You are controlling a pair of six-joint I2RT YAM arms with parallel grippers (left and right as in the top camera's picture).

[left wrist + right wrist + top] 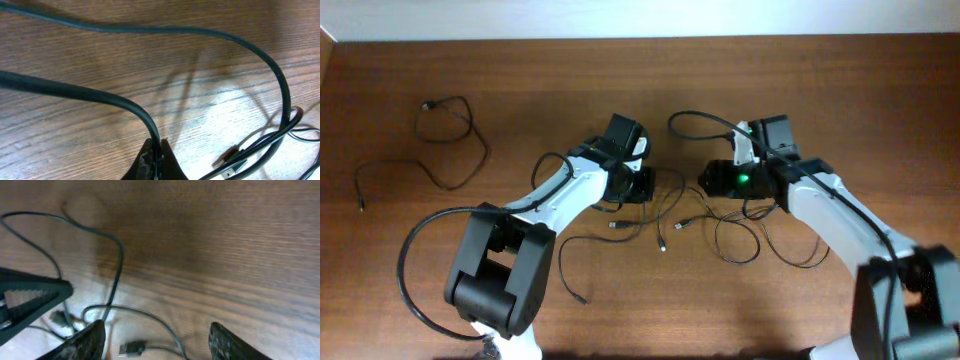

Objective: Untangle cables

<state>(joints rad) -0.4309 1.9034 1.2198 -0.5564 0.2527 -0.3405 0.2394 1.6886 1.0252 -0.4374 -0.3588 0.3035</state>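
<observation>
Cables (220, 34) bunch centrally; left gripper (156, 159) jaws clench one, right gripper (159, 341) jaws gape.

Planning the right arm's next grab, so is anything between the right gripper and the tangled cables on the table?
Nothing visible does. The right gripper is open over the wooden table, with the cables and a USB plug lying uncovered right in front of it.

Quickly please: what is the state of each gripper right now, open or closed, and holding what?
Left gripper: closed on a black cable.
Right gripper: open, holding nothing.
</observation>
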